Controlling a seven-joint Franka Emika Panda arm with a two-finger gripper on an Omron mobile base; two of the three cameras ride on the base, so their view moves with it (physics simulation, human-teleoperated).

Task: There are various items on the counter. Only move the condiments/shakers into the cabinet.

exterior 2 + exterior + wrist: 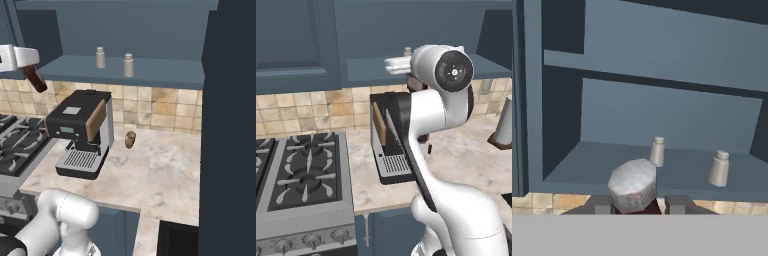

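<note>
we hold the small dark brown-red bottle with a narrow neck (pixel 35 79) in the two-finger gripper (pixel 31 67), whose jaws are clamped on its sides; in the hand view its grey cap (pixel 632 185) rises between the two dark fingertips. the landmark is the dark blue-grey wall cabinet with a long flat shelf floor (pixel 165 75). the bottle hangs in the air just outside the shelf's left end, about level with the shelf floor, tilted rather than upright. the two small pale grey-white cylindrical shakers (pixel 100 57) (pixel 128 65) stand upright on the shelf, further in and to the right. we judge the coming move to be forward onto the bare shelf floor, left of the nearer shaker
</note>
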